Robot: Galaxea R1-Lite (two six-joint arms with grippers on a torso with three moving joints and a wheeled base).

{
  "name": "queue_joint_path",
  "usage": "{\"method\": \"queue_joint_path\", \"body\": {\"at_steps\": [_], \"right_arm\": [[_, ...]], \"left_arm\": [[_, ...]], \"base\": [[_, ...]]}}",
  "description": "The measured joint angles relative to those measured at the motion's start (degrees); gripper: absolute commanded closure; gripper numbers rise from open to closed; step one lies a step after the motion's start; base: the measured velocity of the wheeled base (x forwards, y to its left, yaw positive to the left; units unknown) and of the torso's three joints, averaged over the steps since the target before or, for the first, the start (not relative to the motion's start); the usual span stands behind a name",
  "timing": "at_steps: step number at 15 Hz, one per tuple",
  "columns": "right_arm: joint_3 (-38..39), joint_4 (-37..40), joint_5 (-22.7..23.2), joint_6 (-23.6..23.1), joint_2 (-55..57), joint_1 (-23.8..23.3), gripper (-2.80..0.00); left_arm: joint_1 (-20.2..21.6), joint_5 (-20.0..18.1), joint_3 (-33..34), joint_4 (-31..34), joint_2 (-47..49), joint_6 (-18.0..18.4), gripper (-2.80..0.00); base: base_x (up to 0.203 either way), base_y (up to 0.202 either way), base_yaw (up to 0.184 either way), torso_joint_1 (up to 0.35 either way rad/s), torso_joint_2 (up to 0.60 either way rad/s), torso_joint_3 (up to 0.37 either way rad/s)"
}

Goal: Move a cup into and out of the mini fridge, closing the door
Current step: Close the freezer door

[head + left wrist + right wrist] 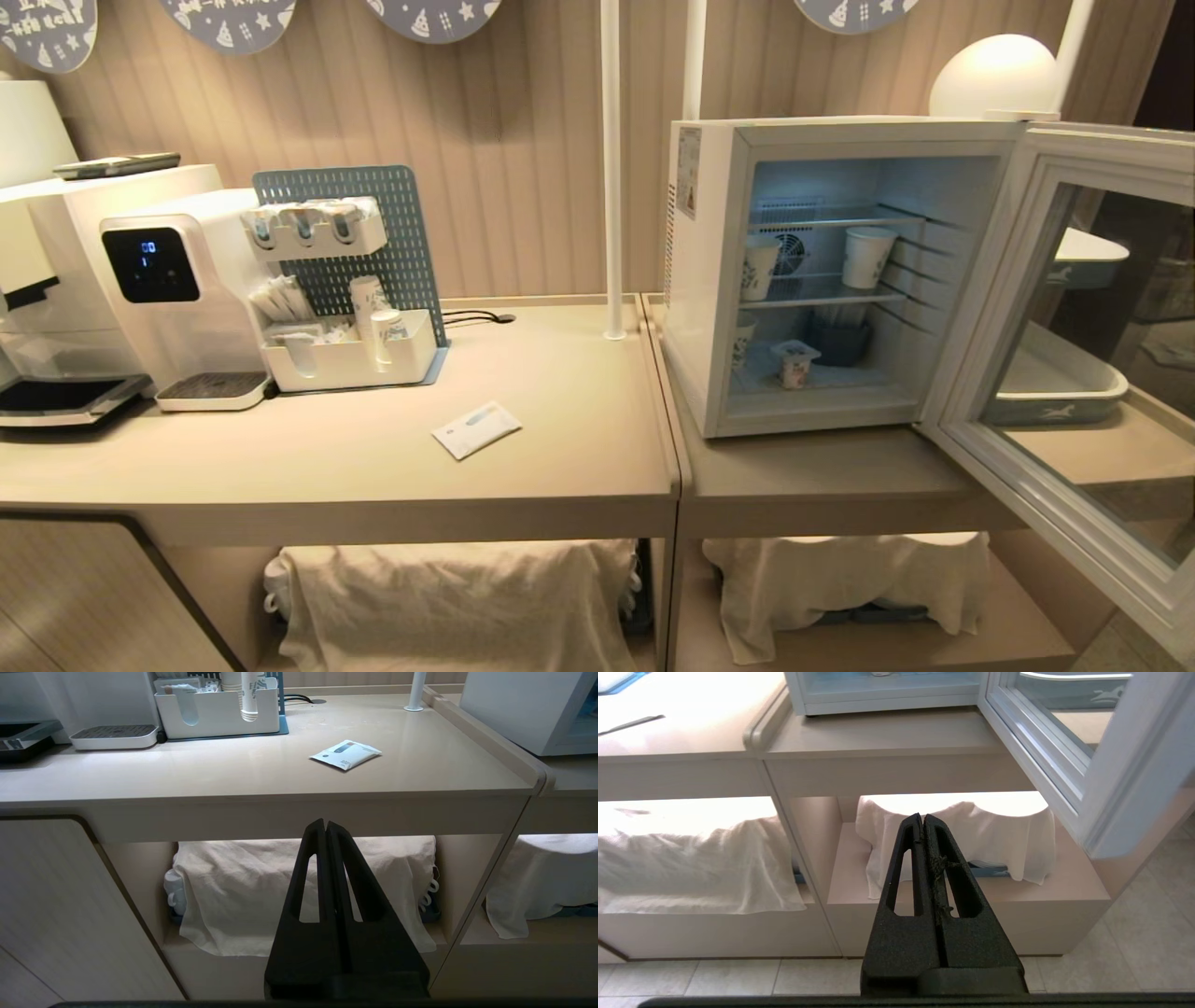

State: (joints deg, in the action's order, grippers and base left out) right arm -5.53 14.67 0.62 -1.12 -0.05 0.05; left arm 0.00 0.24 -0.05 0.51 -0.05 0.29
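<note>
Head cam high, facing counter [560, 392] and mini fridge [709, 280]; both wrist cams low, facing under-counter shelves; all share counter edge.

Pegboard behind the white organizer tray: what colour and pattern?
Grey-blue pegboard, dotted all over with small holes; the head view shows it best.

The door [1074, 373] ran off the picture's right edge. White cloths [448, 597] hid whatever sat on the lower shelves. Print on the cup [794, 362] was too small to read.
</note>
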Motion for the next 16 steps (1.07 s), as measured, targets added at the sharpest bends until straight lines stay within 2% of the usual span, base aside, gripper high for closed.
{"method": "queue_joint_path", "body": {"at_steps": [5, 16], "right_arm": [[0.00, -0.04, 0.06, -0.02, 0.02, -0.07, 0.00], [0.00, -0.15, 0.06, -0.09, 0.05, 0.02, 0.00]], "left_arm": [[0.00, -0.03, 0.00, -0.02, 0.00, 0.18, 0.00], [0.02, 0.00, -0.06, -0.06, 0.02, 0.23, 0.00]], "base": [[0.000, -0.044, -0.002, 0.002, 0.00, -0.001], [0.000, -0.190, -0.001, 0.002, 0.00, 0.001]]}}
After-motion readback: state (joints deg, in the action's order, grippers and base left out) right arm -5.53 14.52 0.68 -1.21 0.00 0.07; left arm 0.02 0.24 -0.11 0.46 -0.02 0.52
